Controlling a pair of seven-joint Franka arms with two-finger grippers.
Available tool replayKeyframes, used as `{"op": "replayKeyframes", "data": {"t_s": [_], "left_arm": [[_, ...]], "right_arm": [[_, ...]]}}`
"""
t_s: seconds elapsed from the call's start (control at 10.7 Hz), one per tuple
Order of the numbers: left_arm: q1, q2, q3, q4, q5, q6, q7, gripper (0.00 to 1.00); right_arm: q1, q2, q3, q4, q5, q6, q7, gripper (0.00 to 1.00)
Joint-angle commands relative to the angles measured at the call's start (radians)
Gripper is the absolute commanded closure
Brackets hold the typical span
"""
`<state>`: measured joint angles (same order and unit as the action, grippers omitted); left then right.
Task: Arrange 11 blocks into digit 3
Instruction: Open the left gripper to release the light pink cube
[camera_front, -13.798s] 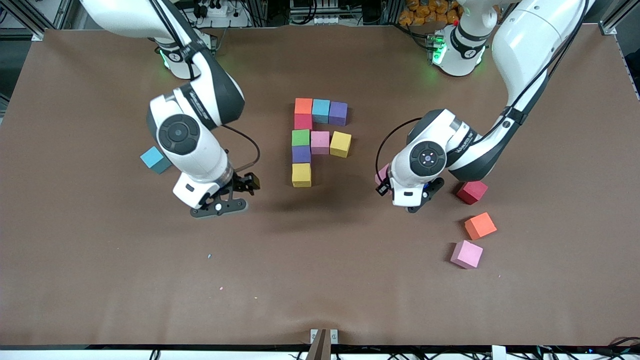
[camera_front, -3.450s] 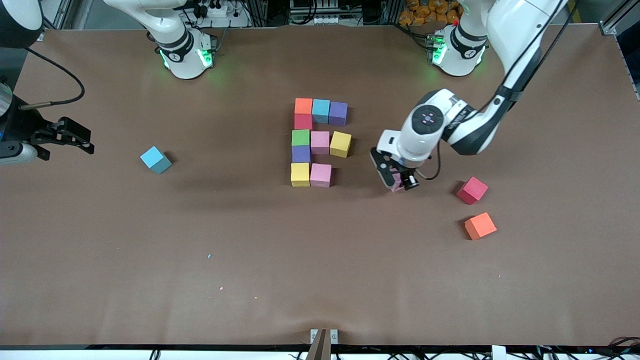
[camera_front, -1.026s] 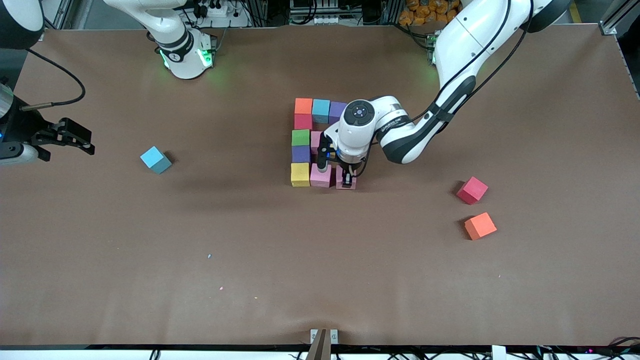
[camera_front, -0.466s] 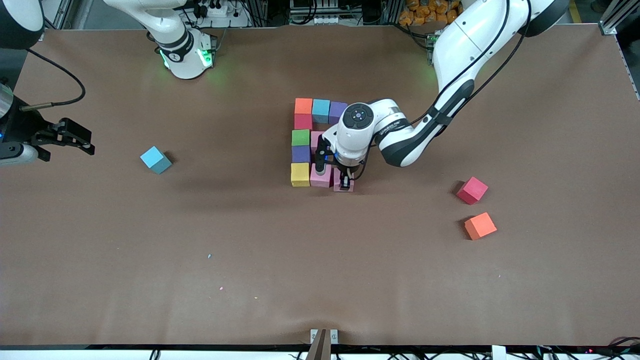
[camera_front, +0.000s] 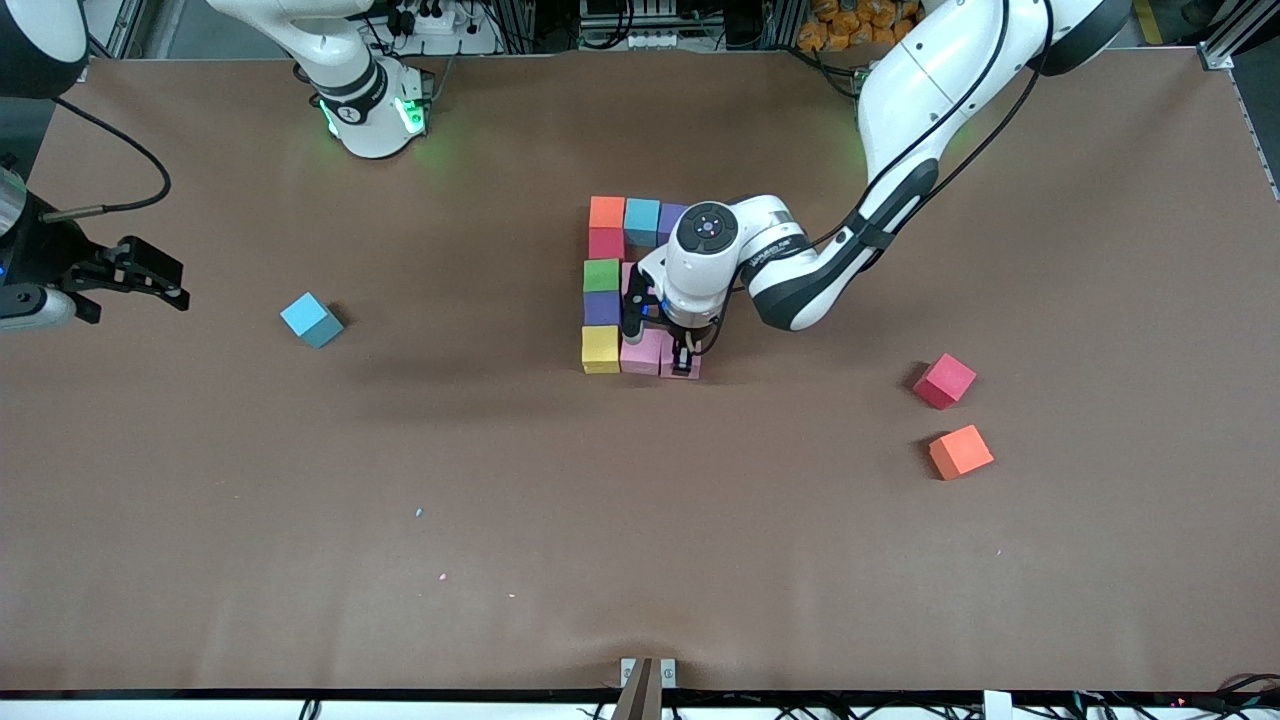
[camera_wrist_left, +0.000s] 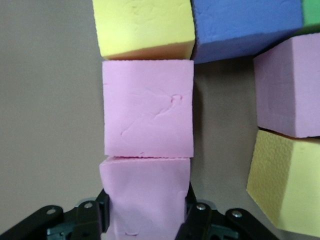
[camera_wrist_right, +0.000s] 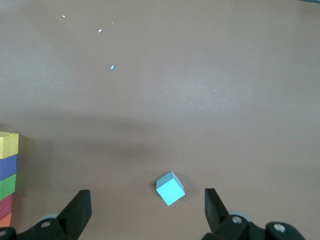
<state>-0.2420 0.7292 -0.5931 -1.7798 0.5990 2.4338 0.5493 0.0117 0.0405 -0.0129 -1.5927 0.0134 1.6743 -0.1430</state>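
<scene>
The left gripper (camera_front: 684, 361) is clenched on a small pink foam cube (camera_wrist_left: 145, 197) and has brought it down to the table so that, in the left wrist view, it touches the end of the second pink foam cube (camera_wrist_left: 148, 115), which itself sits against the yellow foam cube (camera_front: 601, 349) at the corner of the multicoloured cube figure (camera_front: 603, 290). Half a second ago the held cube stood a little apart from its neighbour, at about 4 o'clock from it in the front view; now the gap is closed and it lies at 3 o'clock. I judge this makes the lowest row three cubes long, so the figure now has all eleven blocks and reads as an "E" from the front camera; only the release is left. Compared with the earliest frame, the lowest row had only the yellow cube then, and a pink cube lay loose near the orange foam cube (camera_front: 960, 451). The right gripper (camera_front: 125, 277) waits with fingers spread, at 9 o'clock from the loose light blue foam cube (camera_front: 311, 320).
</scene>
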Motion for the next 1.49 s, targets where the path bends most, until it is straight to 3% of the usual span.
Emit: {"op": "replayKeyframes", "data": {"t_s": [0.0,0.09,0.19,0.28,0.65,0.75,0.84,1.4], "left_arm": [[-0.01,0.015,0.009,0.023,0.028,-0.001,0.017,1.0],[-0.01,0.019,0.009,0.029,0.028,-0.001,0.024,1.0],[-0.01,0.021,0.009,0.03,0.025,-0.001,0.02,0.94],[-0.01,0.025,0.009,0.033,0.022,-0.001,0.008,0.73],[-0.036,0.027,0.01,0.04,0.012,-0.001,-0.02,0.65],[-0.036,0.029,0.01,0.04,0.012,-0.001,-0.028,0.41],[-0.034,0.029,0.012,0.04,0.008,-0.001,-0.034,0.0],[-0.014,-0.02,0.006,0.04,-0.002,-0.041,-0.034,0.0]], "right_arm": [[-0.004,-0.004,0.005,-0.001,0.004,-0.002,0.005,0.0],[-0.004,-0.004,0.005,-0.001,0.004,-0.004,0.005,0.0],[-0.004,-0.007,0.005,0.0,0.004,-0.004,0.005,0.0],[-0.004,-0.008,0.005,0.0,0.004,-0.005,0.005,0.0],[-0.002,-0.01,0.007,0.0,0.004,-0.005,0.005,0.0],[-0.002,-0.008,0.007,0.0,0.004,-0.002,0.005,0.0],[-0.002,-0.007,0.007,-0.001,0.004,-0.001,0.005,0.0],[-0.002,-0.005,0.007,-0.001,0.004,0.001,0.005,0.0]]}}
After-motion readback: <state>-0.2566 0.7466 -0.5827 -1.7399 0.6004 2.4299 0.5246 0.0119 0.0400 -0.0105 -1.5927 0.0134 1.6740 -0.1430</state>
